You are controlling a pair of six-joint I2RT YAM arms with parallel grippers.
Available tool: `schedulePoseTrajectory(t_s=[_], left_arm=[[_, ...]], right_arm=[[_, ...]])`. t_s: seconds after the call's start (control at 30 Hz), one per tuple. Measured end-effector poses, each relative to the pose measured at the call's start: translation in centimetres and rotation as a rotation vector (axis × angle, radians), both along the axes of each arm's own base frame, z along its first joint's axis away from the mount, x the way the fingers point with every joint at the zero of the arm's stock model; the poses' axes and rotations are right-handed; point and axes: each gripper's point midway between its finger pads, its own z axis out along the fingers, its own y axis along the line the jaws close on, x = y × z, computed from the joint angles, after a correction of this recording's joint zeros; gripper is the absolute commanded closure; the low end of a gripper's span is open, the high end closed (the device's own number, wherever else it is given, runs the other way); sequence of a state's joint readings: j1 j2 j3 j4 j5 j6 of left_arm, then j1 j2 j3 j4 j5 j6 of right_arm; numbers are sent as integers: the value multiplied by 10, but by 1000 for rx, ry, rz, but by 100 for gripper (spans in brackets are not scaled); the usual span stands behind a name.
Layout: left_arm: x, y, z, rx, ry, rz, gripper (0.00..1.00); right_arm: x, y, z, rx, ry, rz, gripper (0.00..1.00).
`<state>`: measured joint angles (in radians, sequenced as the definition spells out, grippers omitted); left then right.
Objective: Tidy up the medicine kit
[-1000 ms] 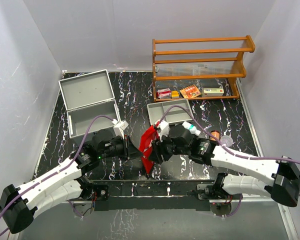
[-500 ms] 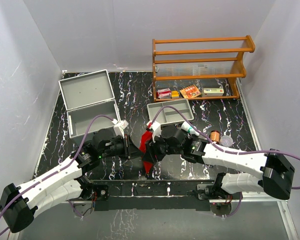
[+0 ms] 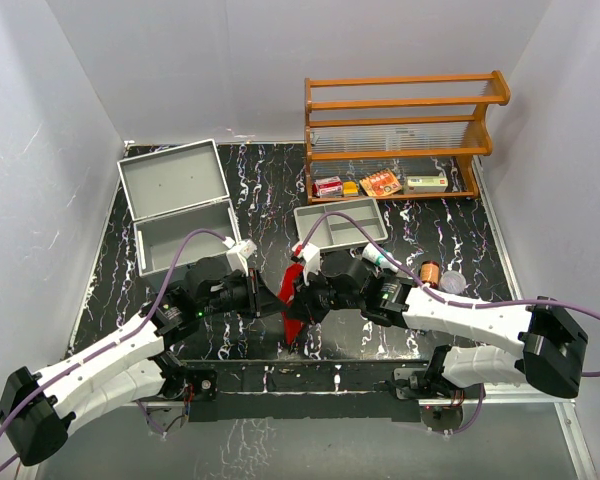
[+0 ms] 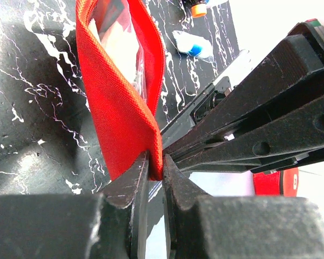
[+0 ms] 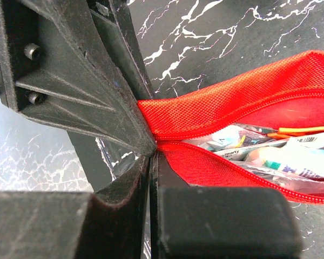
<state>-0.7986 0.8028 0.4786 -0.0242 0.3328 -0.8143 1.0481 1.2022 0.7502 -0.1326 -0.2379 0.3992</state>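
- Your left gripper (image 4: 155,162): fingers pinched on the folded edge of the red pouch (image 4: 119,102). Red fabric fills the narrow gap between the tips.
- Your right gripper (image 5: 151,156): fingers pressed together with no gap showing, at the zip end of the pouch. The fabric corner runs into the seam between them.
- Both sets of tips meet at the same end of the pouch, nose to nose. You cannot tell from these views whether they touch.
- Just past your right fingers the pouch mouth stands unzipped. Printed packets in clear wrap show inside.
- From the top view the pouch runs between the two grippers. You cannot tell whether its near end rests on the table (image 3: 260,180).
- Medicine kit (image 3: 172,180): well apart from both grippers, beyond your left fingers and off to their left. Its lid is open and tipped back, and its body sits on the table.
- Grey tray (image 3: 340,224): near, just beyond your right fingers.
- White bottle (image 3: 379,258): lying to the right of your right fingers, beside that arm.
- Wooden rack (image 3: 400,130): well beyond the tray, with small boxes on its lowest shelf.
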Motion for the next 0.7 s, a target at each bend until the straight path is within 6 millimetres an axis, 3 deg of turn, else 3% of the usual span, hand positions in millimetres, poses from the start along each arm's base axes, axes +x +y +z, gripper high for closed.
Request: schedulePoseTrajectory(t_s=[0.07,0.17,0.33,0.57,0.7], left_arm=[[1,0,0,1,-6,2,76],[3,3,1,7,-15,19,67],[5,5,11,-22,-42,38,66],[7,8,18,-40,-76,59,73],[7,8,15,-29,-81,53,68]], right_arm=[[1,0,0,0,-2,-3,100],[1,0,1,4,-1,-5,100],[3,0,1,3,-6,-13,100],[6,0,1,2,-16,-28,100],[7,0,1,0,-20,-36,100]])
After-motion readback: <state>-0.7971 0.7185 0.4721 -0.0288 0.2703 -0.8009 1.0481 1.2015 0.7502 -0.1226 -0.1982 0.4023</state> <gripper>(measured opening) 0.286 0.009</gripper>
